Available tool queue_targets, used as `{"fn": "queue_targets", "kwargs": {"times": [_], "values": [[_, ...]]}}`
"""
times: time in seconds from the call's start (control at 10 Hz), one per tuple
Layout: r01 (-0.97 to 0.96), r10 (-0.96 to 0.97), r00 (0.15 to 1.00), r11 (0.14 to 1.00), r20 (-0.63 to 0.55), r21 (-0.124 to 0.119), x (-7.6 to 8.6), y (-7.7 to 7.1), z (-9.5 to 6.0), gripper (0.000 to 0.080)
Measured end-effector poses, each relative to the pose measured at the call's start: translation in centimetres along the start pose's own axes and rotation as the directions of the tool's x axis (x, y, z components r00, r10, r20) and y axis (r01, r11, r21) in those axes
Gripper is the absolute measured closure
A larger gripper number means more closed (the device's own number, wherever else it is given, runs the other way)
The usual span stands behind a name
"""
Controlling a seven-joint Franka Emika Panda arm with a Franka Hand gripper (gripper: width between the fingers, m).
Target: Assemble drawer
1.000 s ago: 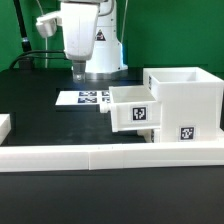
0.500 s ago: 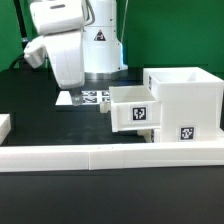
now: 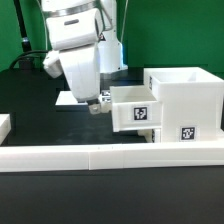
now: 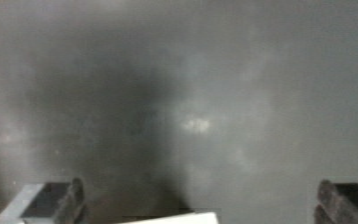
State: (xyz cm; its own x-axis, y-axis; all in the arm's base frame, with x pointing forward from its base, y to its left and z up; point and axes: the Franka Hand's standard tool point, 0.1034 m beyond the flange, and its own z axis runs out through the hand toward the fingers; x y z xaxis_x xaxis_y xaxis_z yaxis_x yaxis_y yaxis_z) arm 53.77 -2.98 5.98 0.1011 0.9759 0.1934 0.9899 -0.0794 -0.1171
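Robot lab bench, black table (image 3: 40,120), green backdrop (image 3: 25,25), tagged marker board (image 3: 66,98), white border wall (image 3: 90,155)

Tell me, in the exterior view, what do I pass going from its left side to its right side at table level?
Small white piece at the edge → gripper → drawer tray with a tag → tall housing.

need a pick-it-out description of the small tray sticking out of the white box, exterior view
Start at the tall white box on the exterior view's right, open at the top. From its side toward the exterior view's left a small white tray sticks out, partly pushed in, right beside the end effector. Its tag sits higher than the tag low on the box front.
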Motion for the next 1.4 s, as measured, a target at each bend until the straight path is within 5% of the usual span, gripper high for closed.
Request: {"fn": "queue_targets", "kwargs": {"times": [0.8, 1.1, 1.3, 1.4], "values": [[-0.122, 0.122, 0.993, 0.993, -0.003, 0.006, 5.4, 0.2, 0.4, 0.0150], [-0.129, 0.129, 0.992, 0.992, 0.001, 0.008, 5.0, -0.2, 0.4, 0.0150], [-0.158, 0.158, 0.987, 0.987, 0.017, -0.002, 3.9, -2.3, -0.8, 0.0150], [-0.172, 0.173, 0.984, 0.985, 0.029, -0.027, 3.6, -3.7, -1.4, 0.0150]]}}
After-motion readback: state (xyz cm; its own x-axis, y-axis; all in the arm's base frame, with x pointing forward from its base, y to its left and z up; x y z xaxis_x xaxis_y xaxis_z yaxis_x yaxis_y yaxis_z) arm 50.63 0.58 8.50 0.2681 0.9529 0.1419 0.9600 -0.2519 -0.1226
